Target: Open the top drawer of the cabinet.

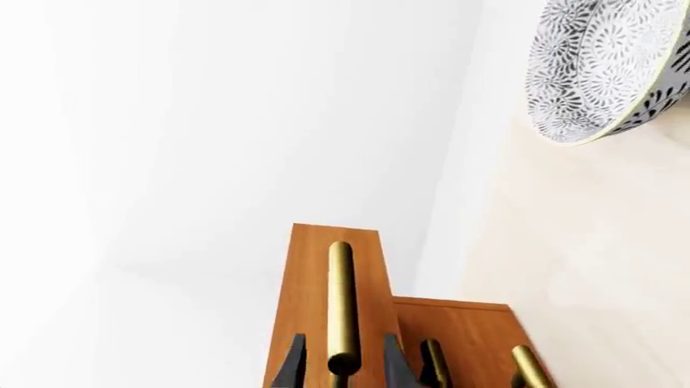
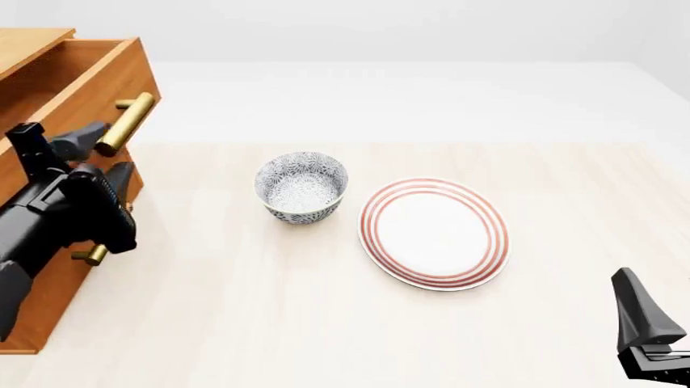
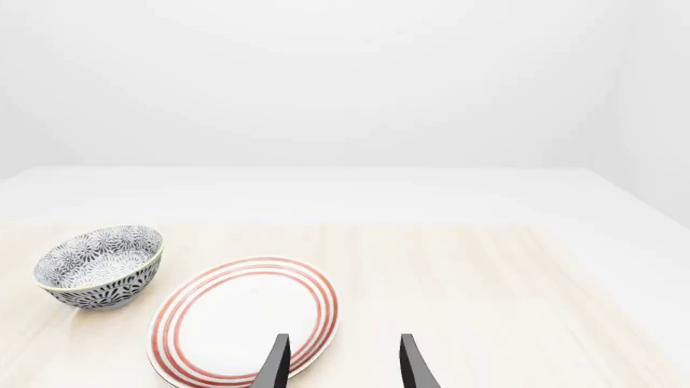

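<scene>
Pale table [image 2: 323, 323], left tool [image 1: 342, 365] pinching top drawer [image 2: 81, 77] handle [image 1: 342, 303], right tool [image 3: 342, 364] agape, empty

Patterned bowl [image 2: 302, 186] upright, red-ringed plate [image 2: 434, 233] just beside it, pale wood table [image 2: 270, 323]

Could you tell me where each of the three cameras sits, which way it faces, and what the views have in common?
Front view: fixed above and behind the arms, looking forward and down at the table, cabinet, bowl and plate; both arms show.
Left wrist view: behind the left gripper, looking along its fingers at the top drawer and its handle.
Right wrist view: behind the right gripper, facing across the table; its fingertips show.
Shared: all three show the bowl; front and right wrist both show the plate.
</scene>
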You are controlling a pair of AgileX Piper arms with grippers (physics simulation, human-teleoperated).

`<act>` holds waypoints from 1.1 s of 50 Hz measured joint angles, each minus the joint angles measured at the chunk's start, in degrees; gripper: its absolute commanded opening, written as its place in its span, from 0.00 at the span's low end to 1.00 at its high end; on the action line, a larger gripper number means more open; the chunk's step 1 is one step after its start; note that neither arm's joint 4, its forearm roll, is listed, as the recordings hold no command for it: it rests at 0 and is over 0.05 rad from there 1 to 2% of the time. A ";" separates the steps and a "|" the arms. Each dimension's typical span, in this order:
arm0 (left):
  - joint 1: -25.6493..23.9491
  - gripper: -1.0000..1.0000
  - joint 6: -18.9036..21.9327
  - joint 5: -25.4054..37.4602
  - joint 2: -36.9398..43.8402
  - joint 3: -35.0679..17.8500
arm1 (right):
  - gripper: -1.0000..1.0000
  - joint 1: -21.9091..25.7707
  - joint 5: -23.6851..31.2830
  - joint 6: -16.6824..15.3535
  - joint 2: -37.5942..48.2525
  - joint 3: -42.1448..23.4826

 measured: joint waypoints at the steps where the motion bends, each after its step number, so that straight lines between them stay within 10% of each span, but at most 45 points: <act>1: -0.20 1.00 -0.01 0.03 -0.58 0.47 | 1.00 0.00 0.00 0.00 0.00 0.00; 34: -6.63 1.00 -4.39 20.68 -29.05 2.59 | 1.00 0.00 0.00 0.00 0.00 0.00; 55: -5.11 1.00 -32.53 49.87 -30.93 -18.37 | 1.00 0.00 0.00 0.00 0.00 0.00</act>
